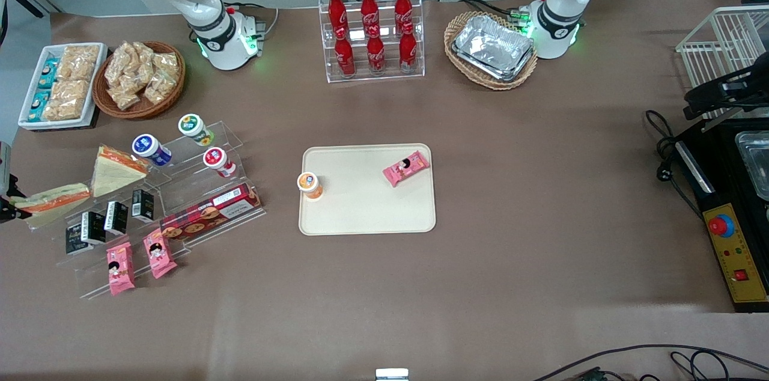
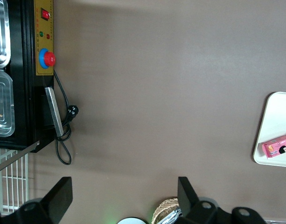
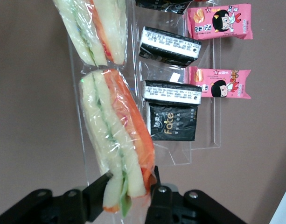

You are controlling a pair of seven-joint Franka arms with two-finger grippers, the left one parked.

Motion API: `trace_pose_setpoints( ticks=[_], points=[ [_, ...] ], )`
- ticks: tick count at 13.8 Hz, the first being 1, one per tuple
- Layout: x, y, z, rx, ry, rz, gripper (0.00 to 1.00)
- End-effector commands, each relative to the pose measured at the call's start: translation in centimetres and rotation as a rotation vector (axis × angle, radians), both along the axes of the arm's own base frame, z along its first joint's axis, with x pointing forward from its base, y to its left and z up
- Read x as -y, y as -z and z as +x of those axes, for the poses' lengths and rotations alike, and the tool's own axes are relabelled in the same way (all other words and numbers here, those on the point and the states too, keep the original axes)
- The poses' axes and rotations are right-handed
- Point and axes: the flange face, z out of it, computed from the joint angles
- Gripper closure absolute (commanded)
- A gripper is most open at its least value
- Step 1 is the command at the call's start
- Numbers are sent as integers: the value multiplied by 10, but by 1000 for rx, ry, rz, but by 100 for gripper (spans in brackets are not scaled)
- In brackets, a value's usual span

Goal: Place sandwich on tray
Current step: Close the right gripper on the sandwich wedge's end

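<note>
At the working arm's edge of the surface, the pincer (image 3: 129, 185) is closed on the sandwich (image 1: 55, 197), with one finger on each flat side of the wedge's narrow end. The wrist view shows the green and orange stripes running the length of the wrapped wedge. It lies along the end of a clear stand (image 1: 180, 188), just beside a second sandwich (image 1: 117, 168), which sits farther from the front camera.

In the corner above them is a white snack tray (image 1: 60, 83), with a basket of bagged snacks (image 1: 141, 79) next to it. The stand's steps carry three small bottles, capped in blue (image 1: 151, 149), green (image 1: 195, 128) and red (image 1: 218, 161). Lower down are black cartons (image 1: 111, 219) and a long biscuit box (image 1: 210, 213), and two pink packs (image 1: 138, 259) are nearest the front edge.

The tray (image 1: 366, 210) lies mid-surface, well apart from the sandwich. An orange cup (image 1: 310, 184) stands at the tray's rim on the working arm's side. A pink pack (image 1: 407, 167) lies near the tray corner farthest from the camera, toward the parked arm.

Toward the edge farthest from the camera, a clear rack of red bottles (image 1: 372, 32) stands, and a basket of foil trays (image 1: 491, 49) sits next to it. A yellow control box (image 1: 736, 255) lies at the parked arm's edge.
</note>
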Motion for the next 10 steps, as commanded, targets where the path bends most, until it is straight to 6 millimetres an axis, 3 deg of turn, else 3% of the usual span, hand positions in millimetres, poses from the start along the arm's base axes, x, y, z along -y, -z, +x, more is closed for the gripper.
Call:
trace_pose_setpoints(
  ticks=[1, 7, 10],
  points=[
    [-1, -4, 1, 30, 2, 13, 100],
    [-2, -77, 4, 75, 133, 31, 100],
    [-10, -104, 0, 90, 264, 61, 100]
  ],
)
